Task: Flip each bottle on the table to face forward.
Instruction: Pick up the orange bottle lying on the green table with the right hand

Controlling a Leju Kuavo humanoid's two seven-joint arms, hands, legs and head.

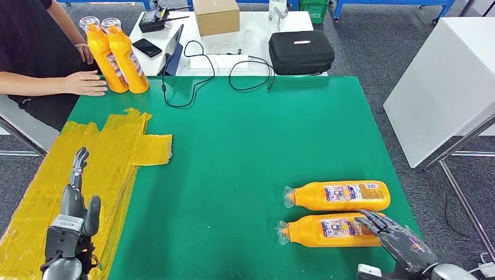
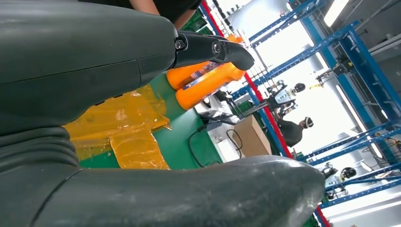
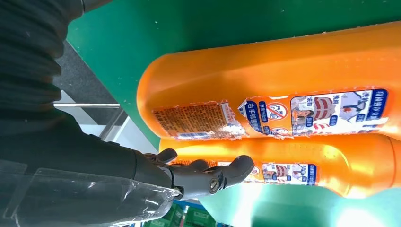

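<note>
Two orange bottles lie on their sides at the lower right of the green table (image 1: pixel 245 134), caps pointing left. The farther bottle (image 1: pixel 341 196) and the nearer bottle (image 1: pixel 327 230) lie parallel and just beside each other, labels up. The right hand (image 1: pixel 400 239) comes in from the bottom right corner with its fingers (image 1: pixel 373 221) stretched over the base end of the nearer bottle; whether they actually clasp it I cannot tell. At the lower left the left hand (image 1: pixel 73 216) hangs over the yellow taped patch (image 1: pixel 105 157), fingers spread and holding nothing. In the upper left of the frame two more orange bottles (image 1: pixel 117 55) stand upright, touching, with a person's hand (image 1: pixel 87 83) resting against them.
</note>
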